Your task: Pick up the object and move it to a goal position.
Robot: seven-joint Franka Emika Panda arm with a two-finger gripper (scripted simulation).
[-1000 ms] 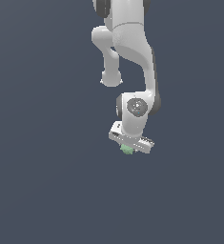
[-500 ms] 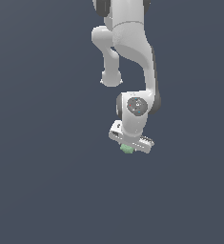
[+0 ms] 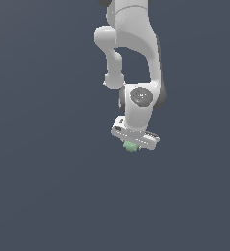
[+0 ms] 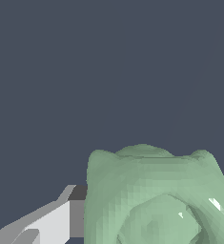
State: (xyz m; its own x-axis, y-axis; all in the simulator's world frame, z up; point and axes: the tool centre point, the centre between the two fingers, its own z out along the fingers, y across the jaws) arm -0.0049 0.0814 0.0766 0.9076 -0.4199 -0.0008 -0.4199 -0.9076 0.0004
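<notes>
White Panda arm hangs from top of exterior view against plain dark grey ground. Gripper (image 3: 132, 145) points down. Pale green lumpy object (image 3: 130, 146) sits directly beneath palm, between fingers, partly hidden by them. Wrist view: object (image 4: 154, 198) fills lower right of frame close to camera, one pale finger (image 4: 46, 224) touching its side. Fingers appear closed on object. Roundish blob, no clear long axis or facing. Goal position not visible.

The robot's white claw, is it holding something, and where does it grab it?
Yes, the gripper holds the small pale green lumpy blob by its upper part.
</notes>
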